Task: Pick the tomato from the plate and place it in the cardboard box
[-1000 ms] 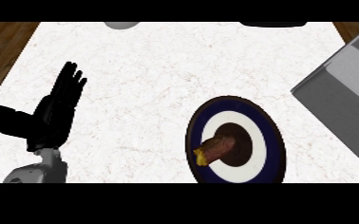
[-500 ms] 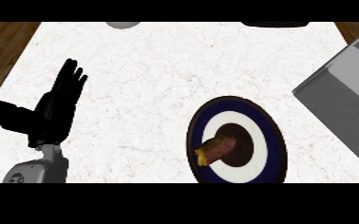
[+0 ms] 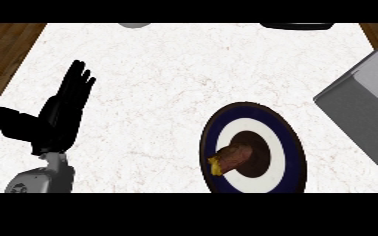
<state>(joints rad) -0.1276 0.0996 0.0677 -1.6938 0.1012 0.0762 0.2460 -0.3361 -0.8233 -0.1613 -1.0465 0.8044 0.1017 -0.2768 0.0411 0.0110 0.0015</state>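
The white, faintly veined tabletop (image 3: 184, 75) fills most of the head view, with a strip of brown wood showing past its left edge. On the lower right of it sits a plate (image 3: 291, 167) with a dark blue rim, a white ring inside that and a dark brown centre; its lower edge is cut off by the view. On the plate's centre, leaning toward its left side, lies the tomato (image 3: 235, 156) — it looks reddish brown here, with a small yellow bit at its lower left end, and its exact shape is hard to make out from this angle. Nothing touches it.

The left hand (image 3: 63, 110) shows at the view's left side, resting with its black fingers straight and pointing up and its thumb spread out to the left; it is released and grasps nothing. Its grey forearm comes in from the lower left corner. It is well apart from the plate. The right hand does not show.

At the right edge stands a grey box (image 3: 354, 105) with a tilted outline, only partly in view, near the plate's upper right but not touching it. At the top edge, 2 things peek in — a grey one at left, a dark one at right
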